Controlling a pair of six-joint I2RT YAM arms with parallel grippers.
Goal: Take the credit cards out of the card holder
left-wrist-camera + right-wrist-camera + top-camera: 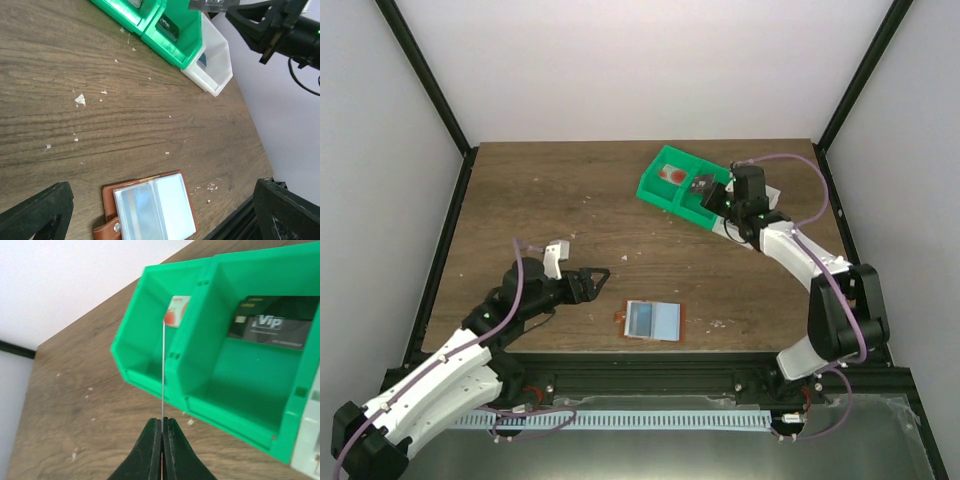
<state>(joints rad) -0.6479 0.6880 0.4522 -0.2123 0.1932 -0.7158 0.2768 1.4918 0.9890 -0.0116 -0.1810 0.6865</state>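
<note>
Here card holder [652, 321] lies beside the left gripper [598, 283]; right gripper [162, 424] pinches card [163, 370].

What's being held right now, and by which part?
The right gripper pinches a thin flat card, seen edge-on, by its near edge. The left gripper is open, holding nothing.

Top overhead; wrists low, oblique; all share green tray [655, 193].

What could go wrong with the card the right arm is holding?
The right end effector grips the card by one thin edge, so it might slip or twist. The card seems lined up with the divider in the tray, not clearly over a compartment; released now, it may land in either compartment.
</note>
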